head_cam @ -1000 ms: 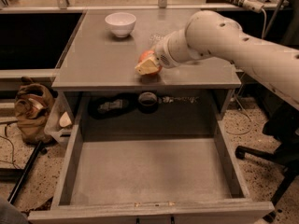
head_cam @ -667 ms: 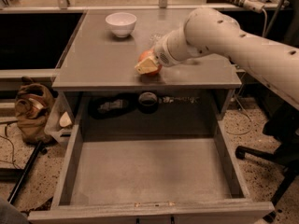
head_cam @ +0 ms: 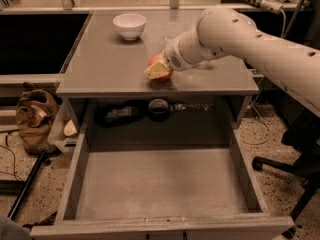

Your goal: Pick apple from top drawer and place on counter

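Observation:
The red apple (head_cam: 162,61) is at the counter (head_cam: 107,66), near its front edge and about in the middle, at my gripper (head_cam: 159,70). The gripper reaches in from the right on the white arm, and a pale yellowish finger (head_cam: 154,72) covers the apple's front. I cannot tell whether the apple touches the counter surface. The top drawer (head_cam: 160,186) is pulled fully open below the counter, and its grey floor is bare.
A white bowl (head_cam: 129,25) stands at the counter's back left. Black items (head_cam: 159,109) lie in the cabinet recess behind the drawer. A brown bag (head_cam: 35,116) sits on the floor at the left, and an office chair base (head_cam: 280,166) is at the right.
Almost nothing has changed. The arm has shifted only slightly, and the gripper at the apple stays at the same spot on the counter.

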Robot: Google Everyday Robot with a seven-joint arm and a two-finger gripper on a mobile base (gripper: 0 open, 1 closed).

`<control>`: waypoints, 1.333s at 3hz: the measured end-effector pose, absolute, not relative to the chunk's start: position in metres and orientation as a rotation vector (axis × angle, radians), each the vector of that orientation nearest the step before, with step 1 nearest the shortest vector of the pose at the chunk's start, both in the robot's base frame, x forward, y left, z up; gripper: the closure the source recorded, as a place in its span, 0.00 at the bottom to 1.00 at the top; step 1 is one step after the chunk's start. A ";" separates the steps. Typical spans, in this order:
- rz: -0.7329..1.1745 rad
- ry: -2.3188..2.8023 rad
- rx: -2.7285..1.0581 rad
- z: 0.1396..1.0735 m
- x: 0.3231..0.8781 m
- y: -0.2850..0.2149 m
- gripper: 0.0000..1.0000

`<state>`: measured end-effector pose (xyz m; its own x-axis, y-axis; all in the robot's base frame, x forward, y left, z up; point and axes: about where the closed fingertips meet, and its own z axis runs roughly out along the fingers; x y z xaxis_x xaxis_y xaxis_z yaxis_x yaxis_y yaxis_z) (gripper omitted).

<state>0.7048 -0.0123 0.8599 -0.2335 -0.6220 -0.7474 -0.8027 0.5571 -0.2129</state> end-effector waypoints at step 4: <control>0.272 1.953 -1.150 0.860 0.705 -0.012 0.00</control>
